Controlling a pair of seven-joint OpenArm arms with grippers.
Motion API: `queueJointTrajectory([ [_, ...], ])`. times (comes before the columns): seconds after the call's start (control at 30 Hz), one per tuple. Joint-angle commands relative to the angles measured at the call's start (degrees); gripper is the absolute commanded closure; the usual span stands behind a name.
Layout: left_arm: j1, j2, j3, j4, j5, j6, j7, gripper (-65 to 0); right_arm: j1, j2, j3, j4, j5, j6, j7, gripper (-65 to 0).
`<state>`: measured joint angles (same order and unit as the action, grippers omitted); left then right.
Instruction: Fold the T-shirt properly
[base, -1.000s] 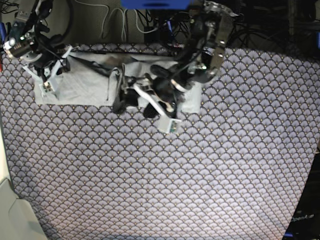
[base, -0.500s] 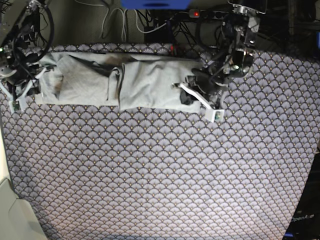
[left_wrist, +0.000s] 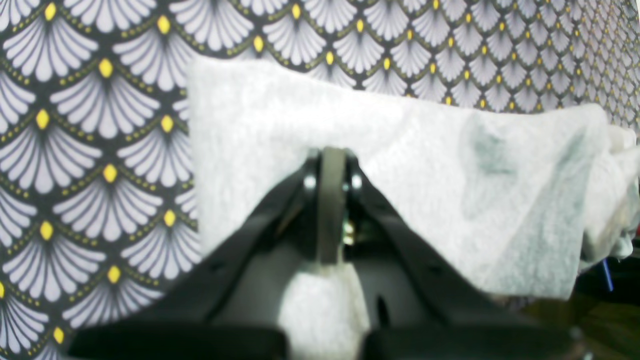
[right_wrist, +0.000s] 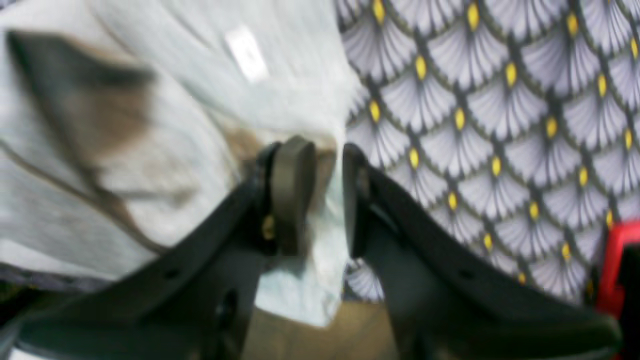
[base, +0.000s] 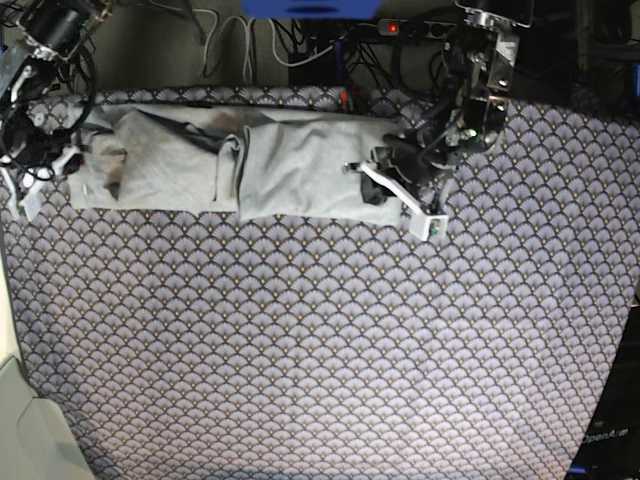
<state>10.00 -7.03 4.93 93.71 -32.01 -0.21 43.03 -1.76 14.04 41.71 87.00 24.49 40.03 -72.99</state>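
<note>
While the shirt (base: 250, 165) lies stretched in a long band along the far edge of the cloth (base: 320, 350), both arms sit at its ends.

Base view, L to R: right gripper (base: 40, 185) is at the shirt's left end, by the cloth's left edge; arm body dark, cables above it. Shirt's left part is rumpled, w/ a dark fold shadow near that end. A vertical crease w/ bunched fabric sits left of the shirt's middle; right part is flatter. Left gripper (base: 375, 185) is above the shirt's right end, white finger links sticking out toward the near side of the shirt. Rest of the cloth, near side of the shirt, is bare fan pattern. Black cables and a blue thing behind the cloth's far edge.

Right wrist view: blurry. Jaws stand a bit apart w/ a fold of the shirt's edge btw them; left pad (right_wrist: 292, 185) touches fabric, other jaw seems just off it, so can't tell if it's a real grip. Small white tag (right_wrist: 246, 54) on the shirt above the jaws. Cloth to the right of the shirt; red object (right_wrist: 622, 265) at the frame's right edge.

Left wrist view: jaws clenched tight, pad (left_wrist: 331, 200) pressed together above the shirt's fabric, not pinching it. The shirt corner lies flat on the cloth, w/ pattern showing left of and above it.
</note>
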Motion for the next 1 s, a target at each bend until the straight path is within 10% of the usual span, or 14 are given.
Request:
queueJointTrajectory([
  [0.0, -0.4, -0.2, 0.0, 0.7, -0.5, -0.5, -1.0, -0.3, 0.3, 1.6, 0.2, 0.7, 2.6, 0.0, 0.4, -14.9],
  [0.97, -1.0, -0.1, 0.0, 0.7, -0.5, -0.5, -0.9, -0.3, 0.7, 3.7, 0.2, -3.0, 9.5, 0.0, 1.1, -27.7],
])
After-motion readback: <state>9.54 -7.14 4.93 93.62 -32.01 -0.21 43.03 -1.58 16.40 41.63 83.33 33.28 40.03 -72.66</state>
